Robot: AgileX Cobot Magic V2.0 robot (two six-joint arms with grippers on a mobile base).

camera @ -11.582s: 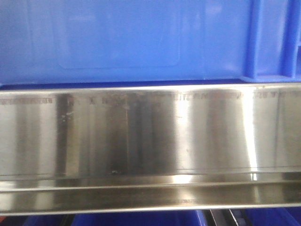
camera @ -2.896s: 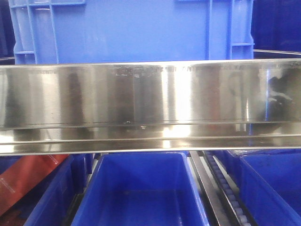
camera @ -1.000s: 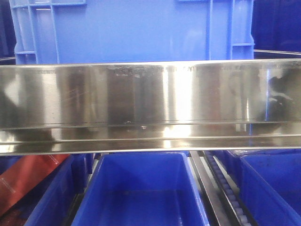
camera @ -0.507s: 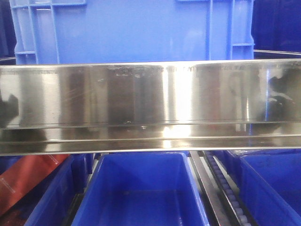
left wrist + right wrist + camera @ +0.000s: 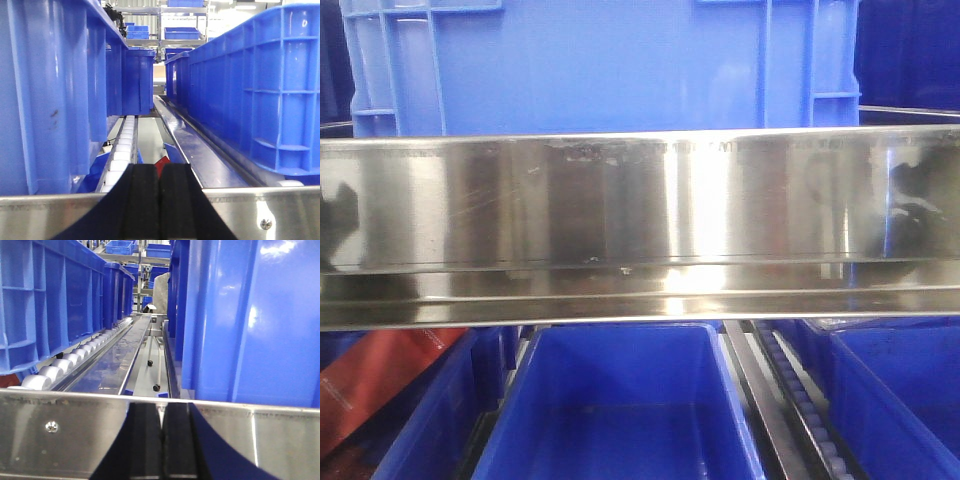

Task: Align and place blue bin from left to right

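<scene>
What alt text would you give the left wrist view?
Closed black gripper in the foreground, at a steel rail. Beyond it a gap runs back between blue bins: the ribbed blue bin on the right, another bin's wall on the left, white rollers between.

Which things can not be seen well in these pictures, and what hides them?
- Blue bin, front view: bottom hidden behind the steel rail; top cut off by the edge.
- Lower blue tub, front view: front cut off by the bottom edge.
- Left hand, left wrist view: only shut black fingers show.
- Right hand, right wrist view: likewise.
</scene>
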